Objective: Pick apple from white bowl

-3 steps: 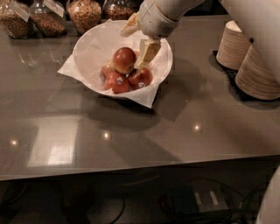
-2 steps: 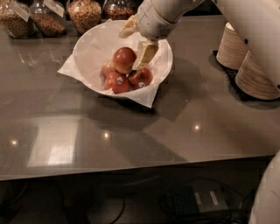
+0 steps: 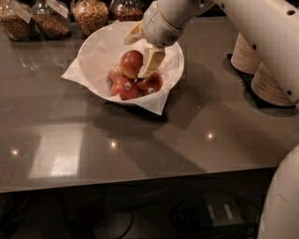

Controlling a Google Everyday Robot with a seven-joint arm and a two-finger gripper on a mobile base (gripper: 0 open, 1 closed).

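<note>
The white bowl (image 3: 96, 51), lined with crinkled white paper, stands on the dark counter at the back middle. The apple (image 3: 131, 63), the largest one, red with a golden blush, lies on top of smaller red apples with white stickers (image 3: 124, 87). My gripper (image 3: 141, 50) reaches down into the bowl from the upper right. Its fingers are apart: one cream finger (image 3: 151, 60) rests against the apple's right side, the other (image 3: 132, 35) is behind and above the apple. The apple still rests on the pile.
Glass jars of grains and nuts (image 3: 91, 14) line the back edge behind the bowl. Stacks of cream paper bowls (image 3: 261, 70) stand at the right. My white arm (image 3: 261, 28) crosses the upper right of the view.
The upper arm has shifted slightly at the right. The gripper has moved a little down and left in the bowl; the apple stays where it was.
</note>
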